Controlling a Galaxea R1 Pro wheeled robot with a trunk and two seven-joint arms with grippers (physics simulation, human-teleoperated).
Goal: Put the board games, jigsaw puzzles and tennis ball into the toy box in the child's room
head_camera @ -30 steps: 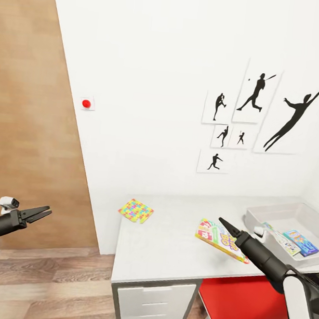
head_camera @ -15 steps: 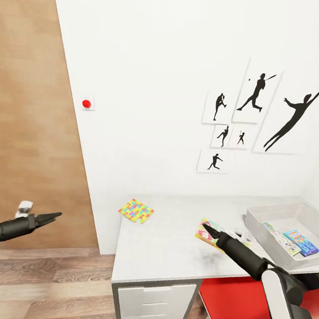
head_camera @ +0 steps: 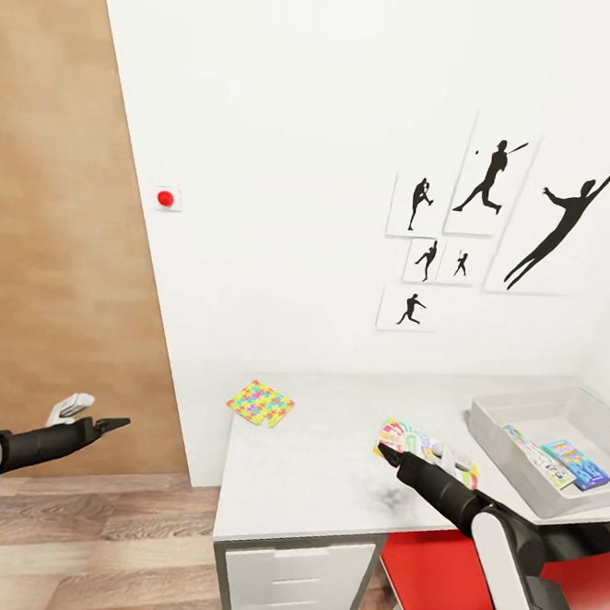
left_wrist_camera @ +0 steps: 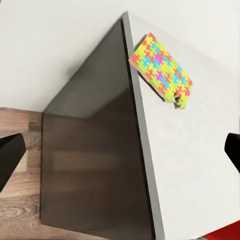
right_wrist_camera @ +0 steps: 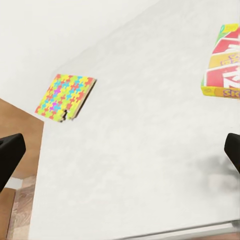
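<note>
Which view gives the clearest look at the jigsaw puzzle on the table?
The left wrist view: the jigsaw puzzle is largest there, mosaic crisp. The right wrist view shows it whole but smaller; the head view shows it small, near the table's far corner.

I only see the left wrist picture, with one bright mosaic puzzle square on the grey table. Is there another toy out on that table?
Observer: Yes. A long colourful Skip-Bo game box lies on the pale grey table, to the right of the mosaic puzzle square.
Operator: Where's the toy box?
Observer: The translucent grey plastic toy box sits at the table's right end, with a small blue game box inside.
Operator: What's my other hand doing?
Observer: The right hand is open, at the Skip-Bo box's near left corner. I can't tell if it touches.
</note>
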